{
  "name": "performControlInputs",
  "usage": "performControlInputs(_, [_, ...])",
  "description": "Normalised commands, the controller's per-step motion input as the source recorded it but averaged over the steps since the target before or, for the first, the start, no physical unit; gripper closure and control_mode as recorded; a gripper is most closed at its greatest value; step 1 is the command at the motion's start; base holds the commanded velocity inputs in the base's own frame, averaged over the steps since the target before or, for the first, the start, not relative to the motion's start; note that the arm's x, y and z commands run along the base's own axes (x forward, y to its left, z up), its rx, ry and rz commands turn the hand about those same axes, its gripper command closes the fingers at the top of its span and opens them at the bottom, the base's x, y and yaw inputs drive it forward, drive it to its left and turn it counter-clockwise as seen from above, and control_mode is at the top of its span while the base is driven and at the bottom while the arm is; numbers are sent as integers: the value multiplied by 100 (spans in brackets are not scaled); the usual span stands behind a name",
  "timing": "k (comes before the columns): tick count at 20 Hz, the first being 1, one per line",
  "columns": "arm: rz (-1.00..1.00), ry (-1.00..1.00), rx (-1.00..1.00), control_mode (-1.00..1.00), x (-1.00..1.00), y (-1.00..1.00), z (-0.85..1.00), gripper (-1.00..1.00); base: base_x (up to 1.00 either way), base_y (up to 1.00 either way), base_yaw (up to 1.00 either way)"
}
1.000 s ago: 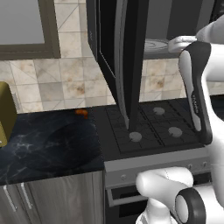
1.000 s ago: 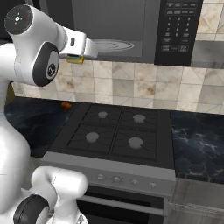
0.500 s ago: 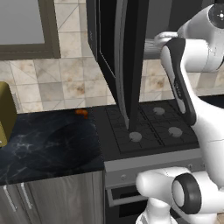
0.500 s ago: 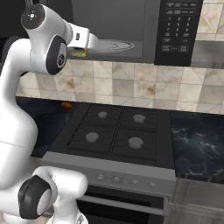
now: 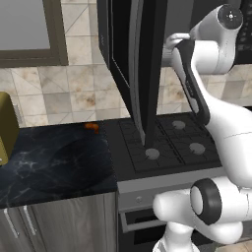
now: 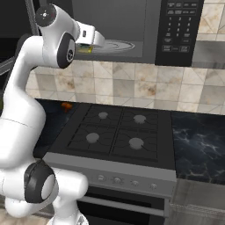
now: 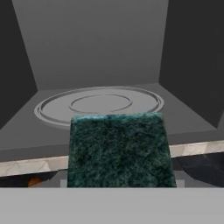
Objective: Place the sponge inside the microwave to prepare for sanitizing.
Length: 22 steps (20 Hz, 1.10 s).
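My gripper (image 6: 91, 47) is shut on the sponge (image 6: 85, 50), whose yellow body shows under the white hand at the left end of the microwave's (image 6: 132, 22) open mouth. The hand view has the sponge's dark green top (image 7: 120, 148) across the lower middle, hiding the fingertips. It hangs just outside the front lip of the grey cavity. Beyond it lies the round glass turntable (image 7: 100, 105), which also shows from the right base view as a turntable (image 6: 116, 45) with nothing on it.
The microwave's dark glass door (image 5: 135, 74) is swung open and juts out over the left of the stove (image 6: 114, 132). A small orange thing (image 5: 91, 126) lies on the black counter by the wall. An olive block (image 5: 7, 123) stands at the far left.
The arm has swung up and to the right, carrying the sponge closer to the microwave's opening. The grip on it is unchanged.
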Motion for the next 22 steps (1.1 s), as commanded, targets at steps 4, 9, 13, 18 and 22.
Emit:
performControlInputs(4, [0,0,0,-100,45,0,0,100,0,0,0])
performControlInputs(9, [0,0,0,-100,36,0,-1,100,0,0,0])
performControlInputs(13, [0,0,0,-100,44,0,-4,100,0,0,0])
performControlInputs(18, [0,0,0,-100,42,0,-8,100,0,0,0])
performControlInputs(22, [0,0,0,-100,35,0,-4,100,0,0,0])
